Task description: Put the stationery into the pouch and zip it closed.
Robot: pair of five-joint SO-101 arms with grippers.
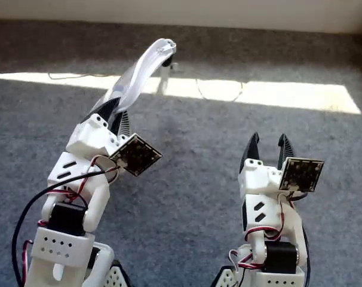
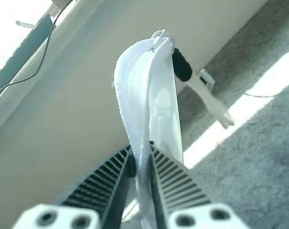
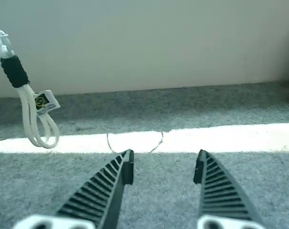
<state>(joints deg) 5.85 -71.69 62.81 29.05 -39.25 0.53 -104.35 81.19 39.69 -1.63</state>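
Note:
My left gripper (image 1: pixel 118 110) (image 2: pixel 140 160) is shut on a clear white pouch (image 1: pixel 139 72) (image 2: pixel 151 95) and holds it up off the carpet. The pouch rises from the fingers, bending over at its top, with its zipper edge toward the camera in the left wrist view. A white loop strap with a black sleeve (image 2: pixel 201 86) (image 3: pixel 32 109) hangs from the pouch's top end (image 1: pixel 164 66). My right gripper (image 1: pixel 267 146) (image 3: pixel 163 169) stands open to the right of the pouch, above the carpet, with nothing between its fingers.
Grey carpet (image 1: pixel 193 197) covers the floor. A sunlit band (image 1: pixel 258 94) crosses it, with a thin cable (image 3: pixel 135 140) lying in the light. A pale wall (image 3: pixel 159 43) runs along the far side.

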